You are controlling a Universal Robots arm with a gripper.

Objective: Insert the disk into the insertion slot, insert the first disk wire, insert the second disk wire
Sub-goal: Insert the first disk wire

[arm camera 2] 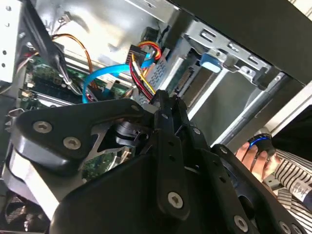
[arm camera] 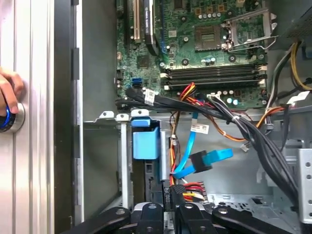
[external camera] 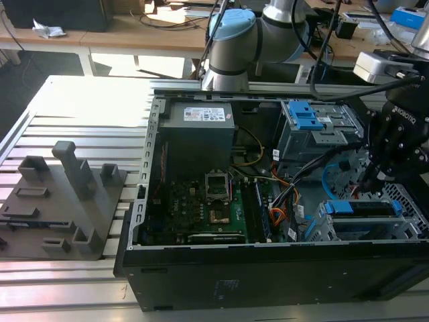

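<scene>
The disk (external camera: 365, 209), in its blue caddy, lies inside the grey perforated insertion slot (external camera: 405, 200) at the case's near corner on the exterior view's right. My gripper (external camera: 375, 178) reaches down into the case just behind it. In the second wrist view the gripper (arm camera 2: 163, 97) is pinched shut on the first disk wire (arm camera 2: 146, 73), whose black plug (arm camera 2: 139, 52) sits at the disk's end. The first wrist view has that plug (arm camera: 179, 191) right at my fingers (arm camera: 168, 207). The second disk wire (arm camera: 214, 157), light blue with a dark plug, hangs loose beside it.
A thick black cable bundle (arm camera: 253, 131) crosses above the drive bay. The motherboard (external camera: 201, 201) covers part of the case floor. A taller cage with blue latches (external camera: 305, 117) stands behind. A person's hand (arm camera: 7, 92) rests on a lit button outside the case. A grey fixture (external camera: 64, 201) sits on the exterior view's left.
</scene>
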